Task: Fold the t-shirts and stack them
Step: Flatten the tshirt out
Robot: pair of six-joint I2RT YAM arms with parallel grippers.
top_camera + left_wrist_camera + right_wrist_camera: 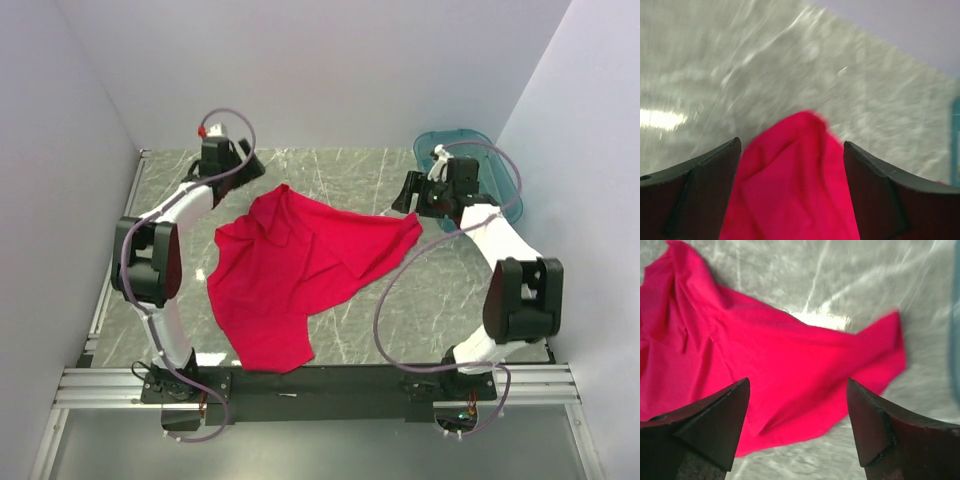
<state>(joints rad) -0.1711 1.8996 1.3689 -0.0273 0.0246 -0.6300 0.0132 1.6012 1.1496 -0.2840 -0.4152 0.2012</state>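
Observation:
A red t-shirt (290, 265) lies crumpled and partly spread in the middle of the marbled table. My left gripper (240, 168) is open above the shirt's far left corner; in the left wrist view the red cloth (795, 185) lies between and below the two dark fingers (700, 185). My right gripper (412, 192) is open above the shirt's right corner; in the right wrist view the shirt (765, 360) spreads below the fingers (875, 425) and its corner points right. Neither gripper holds cloth.
A teal translucent bin (490, 170) stands at the back right of the table, behind the right arm. Pale walls enclose the table on the left, back and right. A black rail (320, 380) runs along the near edge.

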